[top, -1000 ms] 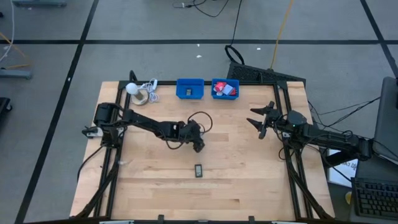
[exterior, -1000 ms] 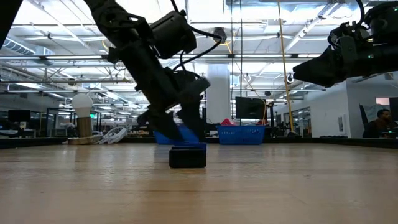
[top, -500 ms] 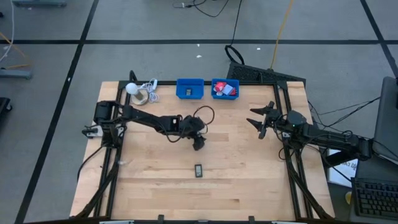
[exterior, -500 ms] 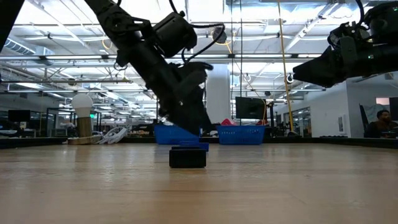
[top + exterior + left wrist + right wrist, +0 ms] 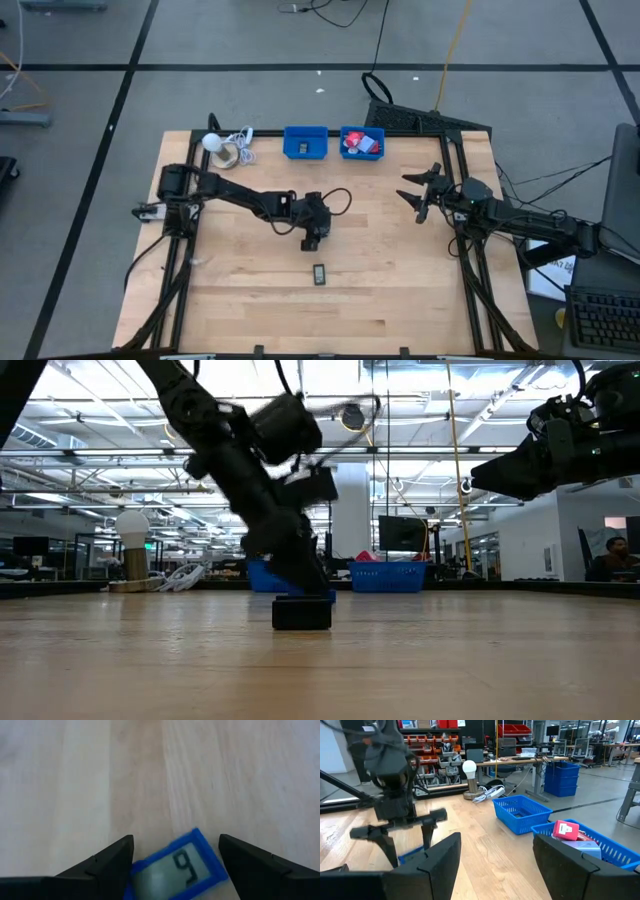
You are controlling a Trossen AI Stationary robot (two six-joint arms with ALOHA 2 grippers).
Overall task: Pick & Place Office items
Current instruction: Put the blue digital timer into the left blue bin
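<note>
Having descended, left gripper [image 5: 313, 243] fingers spread over blue-framed piece [image 5: 176, 869]; right gripper [image 5: 412, 194] parted.

In the left wrist view the blue-framed piece [image 5: 175, 870] is blurred and cut off by the picture's edge. The low view smears the left arm, hiding its fingers; contents of the far bins [image 5: 388, 575] are too small to tell.

Count: 2 arms, 2 hands – left hand [image 5: 313, 243], right hand [image 5: 414, 196]. 2 blue bins: left bin [image 5: 305, 142], right bin [image 5: 361, 142]. 1 blue-framed piece [image 5: 319, 274] loose on the worktop [image 5: 400, 290]. 1 white ball [image 5: 212, 142] with cord. Pieces inside the bins: too small to count.
</note>
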